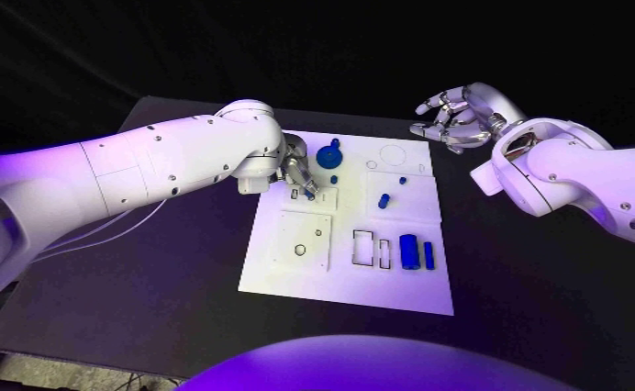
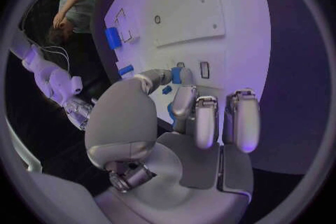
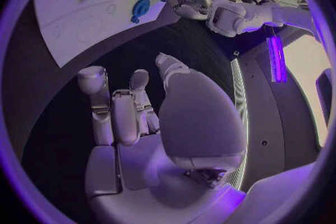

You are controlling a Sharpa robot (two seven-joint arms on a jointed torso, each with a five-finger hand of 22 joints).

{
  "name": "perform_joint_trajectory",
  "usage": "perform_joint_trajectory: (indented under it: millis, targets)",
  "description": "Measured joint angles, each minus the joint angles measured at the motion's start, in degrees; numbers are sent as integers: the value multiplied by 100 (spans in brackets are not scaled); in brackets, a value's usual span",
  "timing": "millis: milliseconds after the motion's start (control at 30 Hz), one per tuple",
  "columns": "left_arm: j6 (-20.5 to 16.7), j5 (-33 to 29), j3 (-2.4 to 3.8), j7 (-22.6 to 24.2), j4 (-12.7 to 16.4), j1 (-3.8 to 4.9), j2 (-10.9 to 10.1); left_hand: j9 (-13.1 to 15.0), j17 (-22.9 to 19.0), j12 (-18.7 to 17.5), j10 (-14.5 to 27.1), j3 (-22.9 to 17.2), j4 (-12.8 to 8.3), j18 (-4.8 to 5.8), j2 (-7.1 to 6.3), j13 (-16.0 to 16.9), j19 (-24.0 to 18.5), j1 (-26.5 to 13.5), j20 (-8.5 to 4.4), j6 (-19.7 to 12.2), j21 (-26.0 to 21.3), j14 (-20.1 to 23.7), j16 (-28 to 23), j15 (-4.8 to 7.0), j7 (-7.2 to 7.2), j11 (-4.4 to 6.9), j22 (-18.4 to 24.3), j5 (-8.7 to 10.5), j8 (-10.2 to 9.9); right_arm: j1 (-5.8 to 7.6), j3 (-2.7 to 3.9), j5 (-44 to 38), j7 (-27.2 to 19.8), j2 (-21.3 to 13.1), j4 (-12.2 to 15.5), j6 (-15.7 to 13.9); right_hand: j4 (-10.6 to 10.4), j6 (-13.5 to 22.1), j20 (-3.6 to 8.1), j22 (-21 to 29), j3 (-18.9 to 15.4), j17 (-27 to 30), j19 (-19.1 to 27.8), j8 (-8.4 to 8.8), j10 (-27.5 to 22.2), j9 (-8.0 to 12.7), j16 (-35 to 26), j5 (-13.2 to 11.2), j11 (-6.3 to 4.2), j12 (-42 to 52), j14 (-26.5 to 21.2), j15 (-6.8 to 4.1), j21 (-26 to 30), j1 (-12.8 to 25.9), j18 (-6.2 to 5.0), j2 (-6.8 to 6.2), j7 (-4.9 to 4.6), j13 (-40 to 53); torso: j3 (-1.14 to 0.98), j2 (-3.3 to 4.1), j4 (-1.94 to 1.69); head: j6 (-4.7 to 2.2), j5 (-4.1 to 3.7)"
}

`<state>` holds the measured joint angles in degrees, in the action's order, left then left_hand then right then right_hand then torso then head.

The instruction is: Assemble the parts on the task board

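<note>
The white task board [image 1: 347, 267] lies mid-table. My left hand [image 1: 296, 173] is low over the board's far left part and pinches a small blue part [image 2: 176, 75] between thumb and a finger, above the board [image 2: 210, 11] beside a small rectangular slot [image 2: 204, 69]. A round blue part [image 1: 329, 148] lies just beyond that hand. Small blue pieces [image 1: 384, 199] sit mid-board, and two blue cylinders [image 1: 409, 251] lie near the right edge. My right hand [image 1: 457, 117] hovers off the board's far right corner, fingers loosely apart and holding nothing.
The board has rectangular recesses [image 1: 362, 248] beside the cylinders and a raised plate with a small hole [image 1: 302, 249] on its left half. Black table [image 1: 529, 272] surrounds the board. The right wrist view shows the round blue part [image 3: 142, 7] and my left hand [image 3: 185, 0].
</note>
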<state>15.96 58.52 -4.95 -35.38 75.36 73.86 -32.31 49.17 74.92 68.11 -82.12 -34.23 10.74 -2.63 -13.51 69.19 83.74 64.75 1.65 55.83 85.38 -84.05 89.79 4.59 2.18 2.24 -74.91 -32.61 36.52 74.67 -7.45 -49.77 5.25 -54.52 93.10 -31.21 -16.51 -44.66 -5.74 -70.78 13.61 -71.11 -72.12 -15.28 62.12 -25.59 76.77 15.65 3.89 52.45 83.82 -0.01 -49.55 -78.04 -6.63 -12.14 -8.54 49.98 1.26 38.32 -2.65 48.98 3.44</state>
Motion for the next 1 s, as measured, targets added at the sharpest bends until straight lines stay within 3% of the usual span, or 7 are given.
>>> perform_joint_trajectory:
  millis: [567, 1000]
  targets:
    - [94, 5, -9, -6, 36, 1, 3, 11, -1, 0, 0, 0, 0, 0, -1, 0, 0, -1, 0, -14, 0, 0, 0, 0, -11, 0, 0, 15, 6, 0, 0, 1, -2, 8, -6, 0, 0, 0, 0, 0, 0, 0, 0, 0, 0, 0, 0, 0, 0, 0, 0, 0, 0, 0, 0, 0, 0, 0, -2, -3, 0, -1, 7]
    - [127, -13, -34, -24, -95, 1, 99, 13, -1, 0, 0, 0, 0, 0, -5, 0, 0, -5, 0, -13, 0, 0, 0, 0, -4, 0, 0, 32, 17, -1, 0, 2, -3, 6, -5, 0, 0, 0, 0, 0, 0, 0, 0, 0, 0, 0, 0, 0, 0, 0, 0, 0, 0, 0, 0, 0, 0, 1, -4, -1, 3, 2, -2]
